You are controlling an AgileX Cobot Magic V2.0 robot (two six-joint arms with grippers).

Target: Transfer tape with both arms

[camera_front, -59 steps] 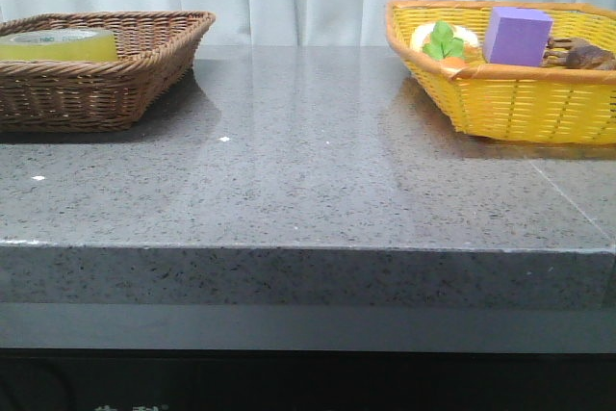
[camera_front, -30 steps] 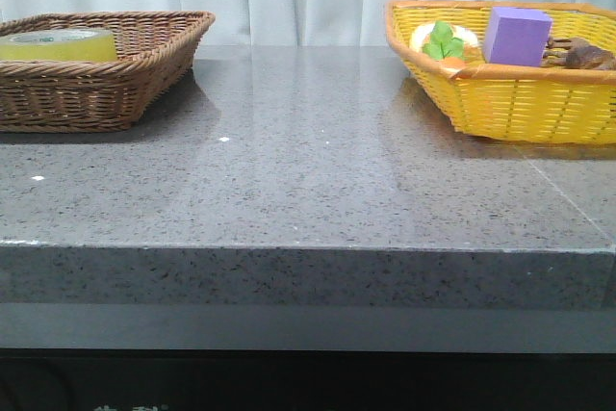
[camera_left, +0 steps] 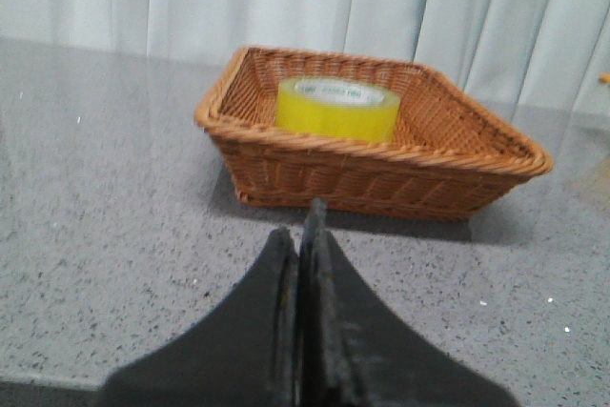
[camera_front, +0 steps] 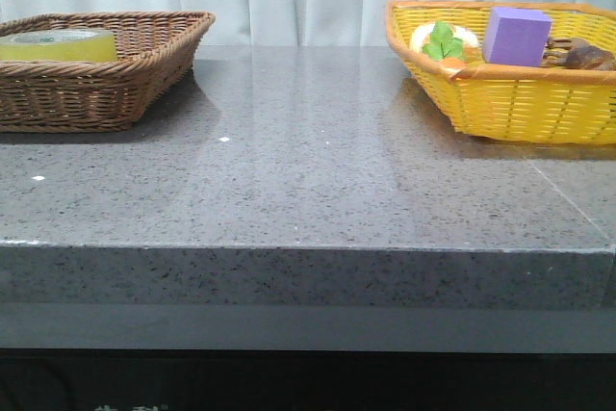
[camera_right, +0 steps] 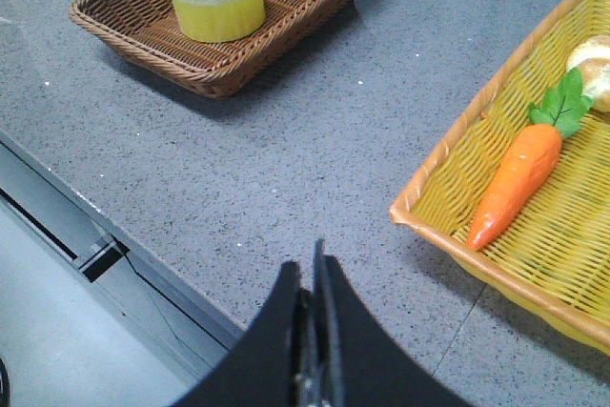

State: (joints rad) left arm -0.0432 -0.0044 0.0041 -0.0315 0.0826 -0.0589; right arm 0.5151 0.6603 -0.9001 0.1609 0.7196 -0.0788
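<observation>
The yellow tape roll (camera_front: 60, 44) lies flat in the brown wicker basket (camera_front: 144, 69) at the table's back left. It also shows in the left wrist view (camera_left: 336, 109) and the right wrist view (camera_right: 217, 1). My left gripper (camera_left: 303, 235) is shut and empty, short of the table's front edge, facing the brown basket (camera_left: 381, 178). My right gripper (camera_right: 310, 274) is shut and empty, above the table's front edge, beside the yellow basket (camera_right: 448, 188). Neither arm shows in the front view.
The yellow basket (camera_front: 500, 93) at the back right holds a purple block (camera_front: 517, 36), a toy carrot (camera_right: 518, 181) with green leaves and other small items. The grey stone table (camera_front: 308, 180) ends in a front edge with a drop below.
</observation>
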